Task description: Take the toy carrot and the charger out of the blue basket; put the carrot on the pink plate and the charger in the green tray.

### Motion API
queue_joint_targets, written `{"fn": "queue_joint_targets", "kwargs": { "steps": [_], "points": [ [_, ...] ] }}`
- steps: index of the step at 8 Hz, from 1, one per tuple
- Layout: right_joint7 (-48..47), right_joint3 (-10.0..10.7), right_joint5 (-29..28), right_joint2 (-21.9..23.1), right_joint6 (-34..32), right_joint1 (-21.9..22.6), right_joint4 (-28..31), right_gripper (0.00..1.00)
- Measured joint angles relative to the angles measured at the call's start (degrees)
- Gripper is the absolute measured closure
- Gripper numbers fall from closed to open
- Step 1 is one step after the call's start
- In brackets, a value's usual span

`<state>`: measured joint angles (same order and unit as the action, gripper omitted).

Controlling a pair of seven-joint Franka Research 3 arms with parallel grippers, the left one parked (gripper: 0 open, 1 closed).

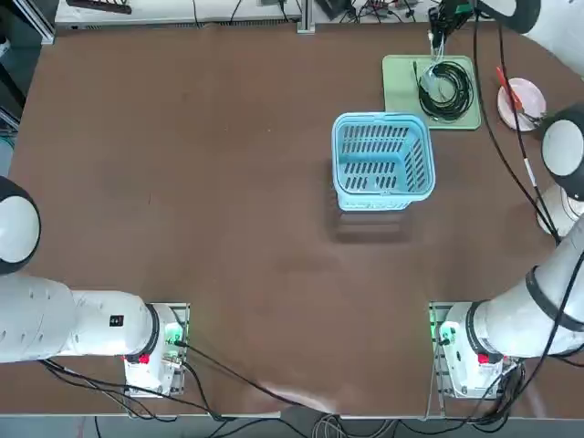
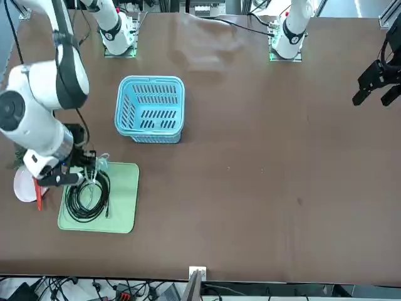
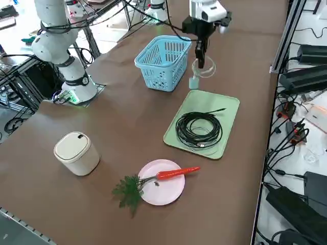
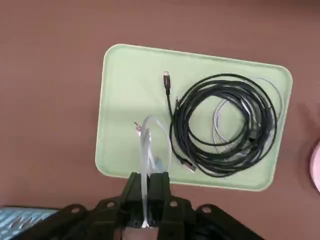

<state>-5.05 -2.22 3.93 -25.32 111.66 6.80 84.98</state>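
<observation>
A: What is complete?
B: The toy carrot lies on the pink plate, leaves trailing onto the worktop; the blue basket appears empty.

A: And what remains?
B: The right gripper hangs over the near edge of the green tray, jaws clamped on a pale cable with the charger dangling beneath. Judged from this, only lowering and release remain. A coiled black cable already occupies the tray.

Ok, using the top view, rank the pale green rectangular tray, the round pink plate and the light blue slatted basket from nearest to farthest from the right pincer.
From the right pincer, shut on a whitish cable:
1. Pale green rectangular tray, directly beneath it.
2. Round pink plate, to its right.
3. Light blue slatted basket, nearer the arm bases.
</observation>
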Motion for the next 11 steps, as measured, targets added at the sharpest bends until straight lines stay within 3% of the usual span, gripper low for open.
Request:
{"fn": "queue_joint_targets", "kwargs": {
  "steps": [5, 11],
  "points": [
    [2.31, -1.41, 0.00, -7.45, 4.98, 0.72, -0.50, 0.97],
    [6.35, -0.88, 0.01, -9.66, 5.35, -0.87, -0.81, 0.95]
  ]
}}
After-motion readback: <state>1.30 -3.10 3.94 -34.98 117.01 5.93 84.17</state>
